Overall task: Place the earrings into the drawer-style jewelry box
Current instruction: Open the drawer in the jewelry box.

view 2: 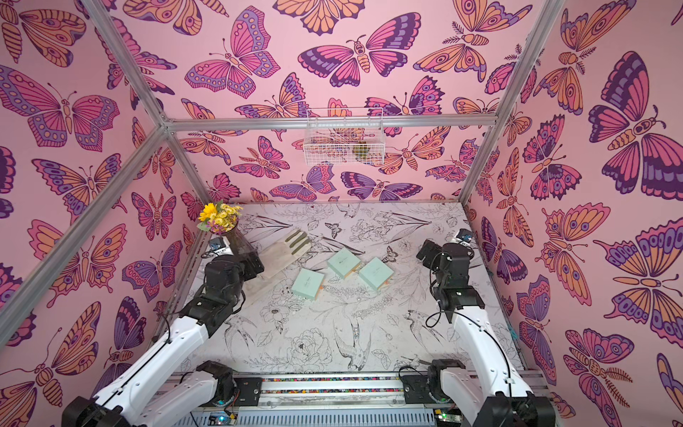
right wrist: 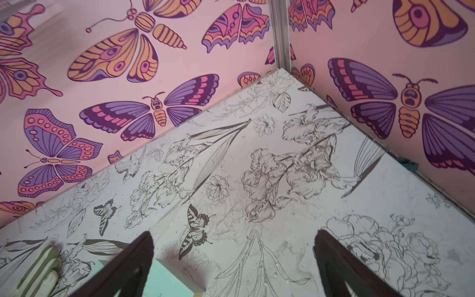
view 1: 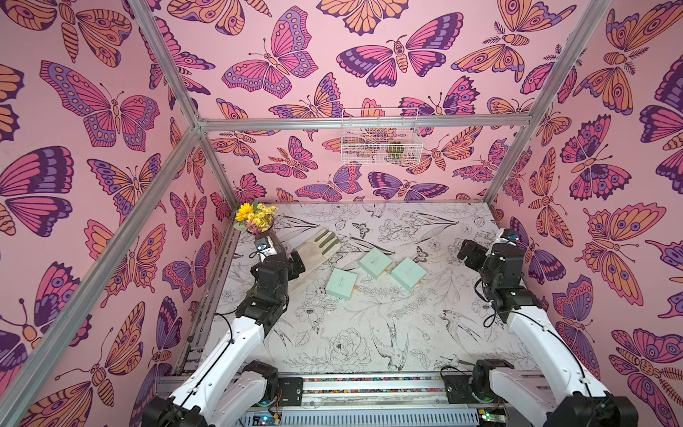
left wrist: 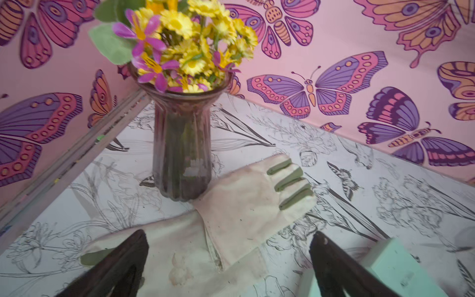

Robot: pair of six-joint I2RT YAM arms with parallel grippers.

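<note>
Around the workspace, pink walls [view 1: 92,185] printed with butterflies enclose a white table [view 1: 369,332] covered in line drawings of flowers and birds. From the near rail, the left arm [view 1: 236,332] and the right arm [view 1: 532,325] reach inward along opposite sides of it. At the end of the first, the left gripper [left wrist: 228,267] hangs with its jaws spread wide and nothing between them, above the cuff of a long cream glove [view 1: 314,251] with green finger strips that lies flat on a diagonal. Over the table's right side, the right gripper [right wrist: 231,267] is likewise spread wide and empty. A white wire basket [view 1: 380,136] hangs on the back wall. A dark ribbed vase [left wrist: 181,154] of yellow and purple flowers stands in the far left corner, just beside the glove. Three mint-green jewelry boxes [view 1: 375,263] lie flat and close together mid-table, between the two grippers and just right of the glove. A small orange tab [view 1: 354,286] shows at an edge of the nearest box. The earrings are too small to make out in any view.
</note>
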